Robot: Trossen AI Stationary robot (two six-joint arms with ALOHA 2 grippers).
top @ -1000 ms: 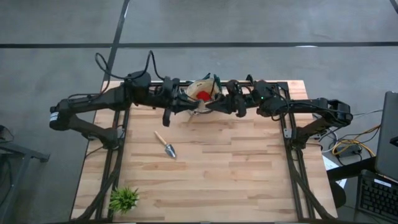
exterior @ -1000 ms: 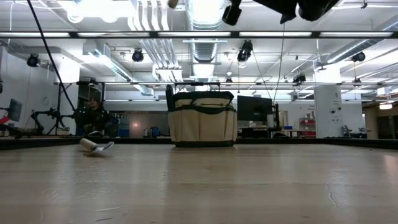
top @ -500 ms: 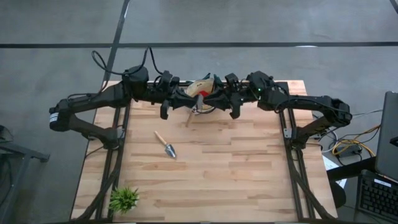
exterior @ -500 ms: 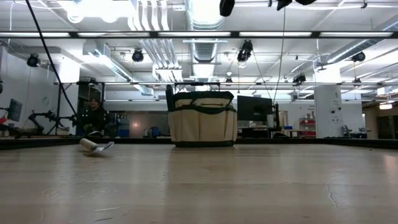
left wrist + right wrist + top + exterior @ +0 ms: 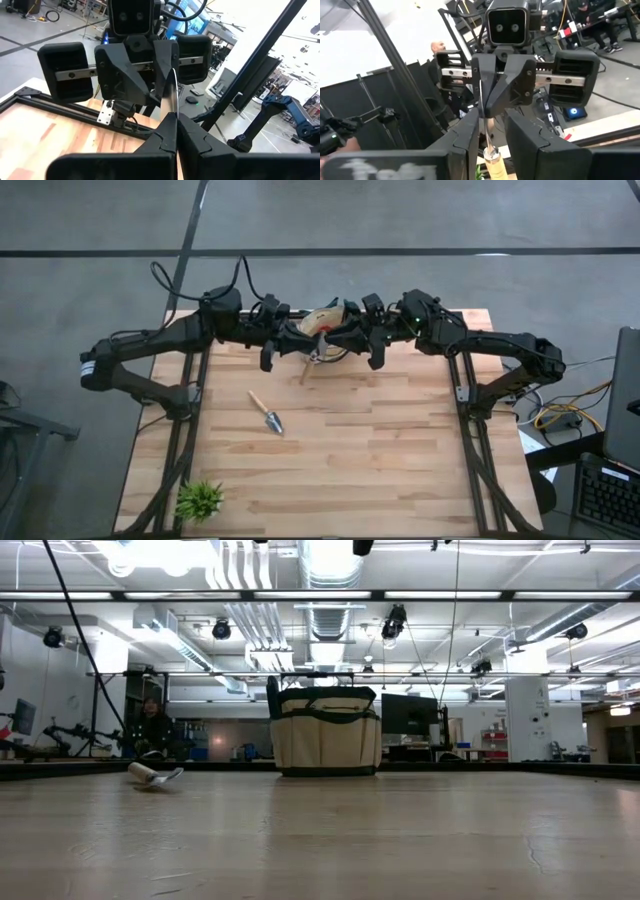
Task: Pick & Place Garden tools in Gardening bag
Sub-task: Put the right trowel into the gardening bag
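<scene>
Since a second ago our right tool (image 5: 340, 345) has slid in to meet the left tool (image 5: 305, 347), clenched on a trowel (image 5: 312, 354) above the gardening bag (image 5: 326, 730), its own grip unclear; another trowel (image 5: 267, 414) waits on the desk (image 5: 380, 450), near the plant (image 5: 199, 500).

The gardening bag (image 5: 325, 321) sat at the table's (image 5: 400, 460) far edge; one trowel (image 5: 267, 414) lay nearer, leftward (a plant (image 5: 199, 500) stood at the near-left corner).

Overhead, table-level, two facing wrist views — close.
</scene>
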